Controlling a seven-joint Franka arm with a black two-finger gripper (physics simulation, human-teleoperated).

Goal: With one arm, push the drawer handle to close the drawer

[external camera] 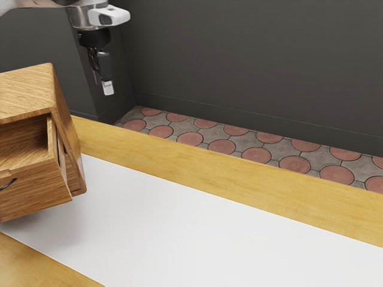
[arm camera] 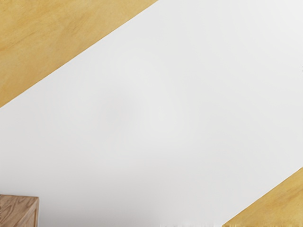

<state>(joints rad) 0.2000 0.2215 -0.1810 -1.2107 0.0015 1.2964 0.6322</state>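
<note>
Wooden table (external camera: 36, 263) nearest, white mat (external camera: 197, 233) next. Drawer (external camera: 39, 194) juts from cabinet (external camera: 27, 89), left; dark handle (external camera: 8, 184) on front. Gripper (external camera: 102, 87) far left, raised, apart; spread or closed, can't tell. Likely light, may bind if skewed; push handle squarely, no grasp.

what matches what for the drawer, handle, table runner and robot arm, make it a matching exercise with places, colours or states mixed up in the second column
Column one
1. drawer
2. handle
3. table runner
4. robot arm

Column two
A. white, flat on the wooden table
B. in the air, apart from the cabinet
C. open
D. dark, curved

Right pairs: 1-C, 2-D, 3-A, 4-B
</note>
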